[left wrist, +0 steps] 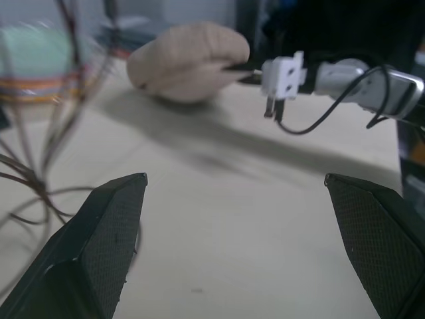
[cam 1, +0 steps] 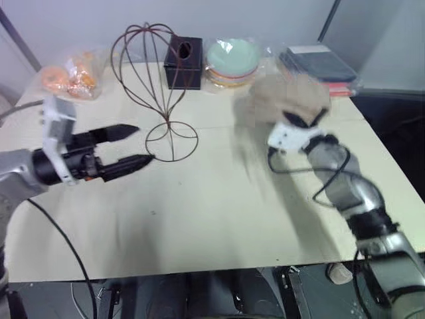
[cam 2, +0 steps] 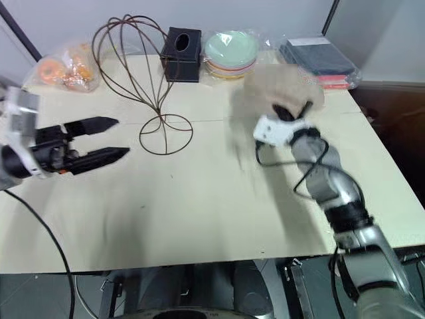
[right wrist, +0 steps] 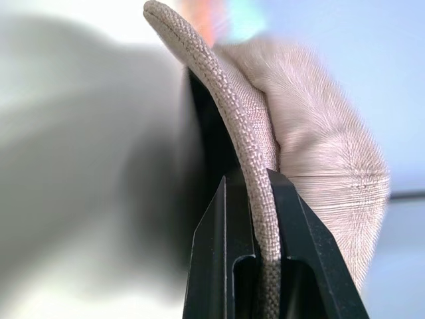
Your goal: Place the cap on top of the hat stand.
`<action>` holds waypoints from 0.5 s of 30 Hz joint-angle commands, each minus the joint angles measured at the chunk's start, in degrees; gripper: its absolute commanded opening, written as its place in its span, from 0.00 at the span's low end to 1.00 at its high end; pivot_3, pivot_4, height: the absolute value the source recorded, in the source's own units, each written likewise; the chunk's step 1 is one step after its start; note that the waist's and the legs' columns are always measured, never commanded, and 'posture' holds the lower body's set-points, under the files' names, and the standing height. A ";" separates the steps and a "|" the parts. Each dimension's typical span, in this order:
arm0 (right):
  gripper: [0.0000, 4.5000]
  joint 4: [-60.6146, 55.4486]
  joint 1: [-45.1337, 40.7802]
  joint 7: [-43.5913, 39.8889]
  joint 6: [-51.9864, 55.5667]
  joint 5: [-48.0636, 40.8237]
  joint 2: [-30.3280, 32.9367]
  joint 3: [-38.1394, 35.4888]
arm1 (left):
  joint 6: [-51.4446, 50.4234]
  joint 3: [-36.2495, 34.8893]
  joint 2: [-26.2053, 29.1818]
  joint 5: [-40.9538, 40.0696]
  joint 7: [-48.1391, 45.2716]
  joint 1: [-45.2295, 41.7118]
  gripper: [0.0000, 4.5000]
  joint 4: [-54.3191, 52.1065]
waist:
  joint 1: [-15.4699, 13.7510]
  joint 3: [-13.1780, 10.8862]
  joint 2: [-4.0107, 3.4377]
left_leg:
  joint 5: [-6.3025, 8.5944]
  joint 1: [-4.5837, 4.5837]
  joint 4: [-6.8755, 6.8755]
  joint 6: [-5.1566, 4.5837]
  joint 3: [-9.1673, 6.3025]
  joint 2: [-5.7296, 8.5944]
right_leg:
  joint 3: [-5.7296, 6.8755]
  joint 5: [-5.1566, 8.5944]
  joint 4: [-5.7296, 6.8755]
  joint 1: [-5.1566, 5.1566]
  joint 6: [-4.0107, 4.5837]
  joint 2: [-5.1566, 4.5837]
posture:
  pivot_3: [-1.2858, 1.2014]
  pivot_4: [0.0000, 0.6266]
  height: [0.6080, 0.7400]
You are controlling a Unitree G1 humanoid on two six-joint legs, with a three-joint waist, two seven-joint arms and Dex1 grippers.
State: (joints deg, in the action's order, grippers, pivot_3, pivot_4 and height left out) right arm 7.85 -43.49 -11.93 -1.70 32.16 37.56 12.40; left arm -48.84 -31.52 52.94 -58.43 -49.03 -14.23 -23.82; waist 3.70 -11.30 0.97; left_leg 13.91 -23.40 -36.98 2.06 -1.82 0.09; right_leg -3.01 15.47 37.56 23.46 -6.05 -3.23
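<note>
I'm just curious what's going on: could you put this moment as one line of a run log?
cap: clamped by brim in right fingers, off table | left fingers: open, beside hat stand | hat stand: bare

Cap: we see it as a blurred tan shape raised off the table, at about one o'clock from the table's middle.
Right gripper: our right arm reaches up from five o'clock and meets the cap's underside; we cannot make out the fingers in the blur.
Left gripper: our two black fingers stand apart and empty at nine o'clock, tips just beside the stand's ring base.
Hat stand: upright at eleven o'clock, bare wire cage.
Black box: just beside the cage, toward twelve o'clock.
Stacked plates: at twelve to one o'clock, along the far edge.
</note>
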 commanded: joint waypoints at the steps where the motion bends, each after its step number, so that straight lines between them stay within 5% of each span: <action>1: 0.01 -3.54 -11.42 1.59 -9.40 -3.55 -2.83 -1.59 | -0.93 -7.40 0.67 -3.91 3.22 0.67 1.00 -0.71 | 0.30 0.01 0.02 | 0.00 0.00 0.02 0.00 0.00 -0.03 | 0.03 0.01 0.00 0.00 0.01 0.05 | 0.52 0.24 1.00; 7: 0.01 4.22 -19.16 -0.91 -22.92 -9.13 -10.69 2.26 | -0.69 -11.67 1.43 -4.84 5.02 3.94 1.00 -1.72 | -0.10 0.16 0.27 | 0.00 0.01 0.10 0.02 -0.10 -0.16 | 0.09 0.06 -0.10 -0.10 0.09 0.12 | 0.52 0.24 1.00; 15: 0.01 3.87 -11.69 -8.81 -32.88 -10.42 -11.56 7.74 | -0.75 -15.44 1.83 -6.41 6.31 9.00 1.00 -4.00 | -1.19 0.14 0.25 | 0.00 0.01 -0.03 0.02 -0.07 0.05 | 0.12 0.04 -0.13 -0.21 0.08 -0.30 | 0.52 0.24 1.00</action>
State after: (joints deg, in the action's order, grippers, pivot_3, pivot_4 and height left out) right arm 13.84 -54.14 -20.16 -33.14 22.62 25.86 21.21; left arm -49.84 -44.60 53.52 -63.81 -42.95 -5.05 -26.15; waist 2.51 -11.15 1.22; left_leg 13.91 -23.39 -37.01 2.07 -1.90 0.14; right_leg -2.89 15.51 37.44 23.27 -5.97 -3.52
